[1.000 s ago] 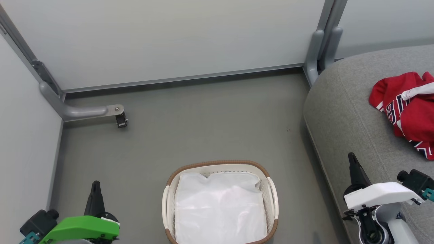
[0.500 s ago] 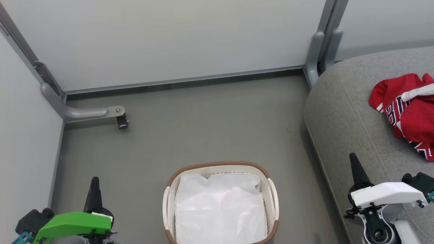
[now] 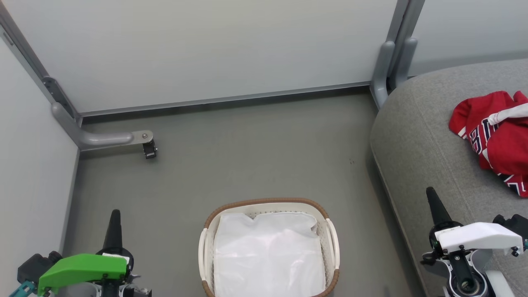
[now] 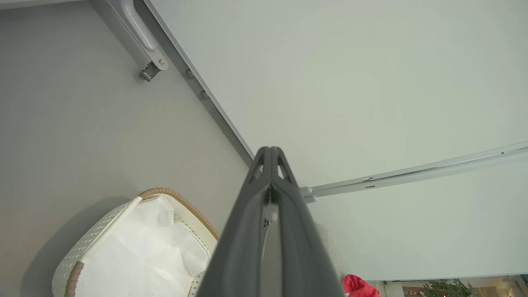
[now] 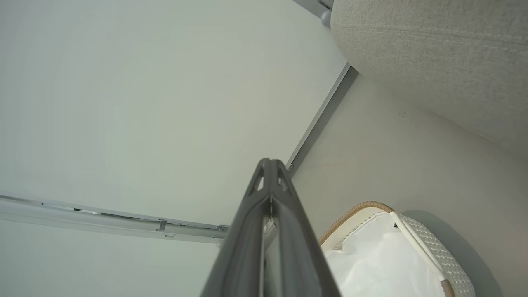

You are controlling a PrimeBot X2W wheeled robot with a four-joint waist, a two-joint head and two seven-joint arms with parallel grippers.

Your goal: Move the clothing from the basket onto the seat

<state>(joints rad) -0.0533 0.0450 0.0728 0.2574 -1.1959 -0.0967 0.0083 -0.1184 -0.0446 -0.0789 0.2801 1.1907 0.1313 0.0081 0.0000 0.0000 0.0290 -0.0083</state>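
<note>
The red clothing point(image 3: 497, 138) lies crumpled on the grey seat point(image 3: 420, 136) at the right edge of the head view, black-and-white letters and white trim showing. The white basket point(image 3: 332, 239) with its brown woven rim stands on the floor at bottom centre, holding just its white cloth liner point(image 3: 268, 255). My left gripper point(image 3: 114, 214) is shut and empty, at lower left, apart from the basket. My right gripper point(image 3: 431, 193) is shut and empty, at lower right over the seat's front edge. The basket point(image 4: 82, 251) and a red scrap of clothing point(image 4: 357, 285) show in the left wrist view; the basket point(image 5: 429, 247) and seat point(image 5: 433, 53) in the right wrist view.
Pale partition panels close off the back and left. A grey panel foot with a small caster point(image 3: 148, 149) juts onto the floor at upper left. Another grey post foot point(image 3: 385, 66) stands by the seat's far corner. Grey floor point(image 3: 247, 161) lies between basket and panels.
The whole head view has shifted slightly, so the camera moved. Both grippers have shifted a little in the picture and stayed shut. The clothing and basket have not moved.
</note>
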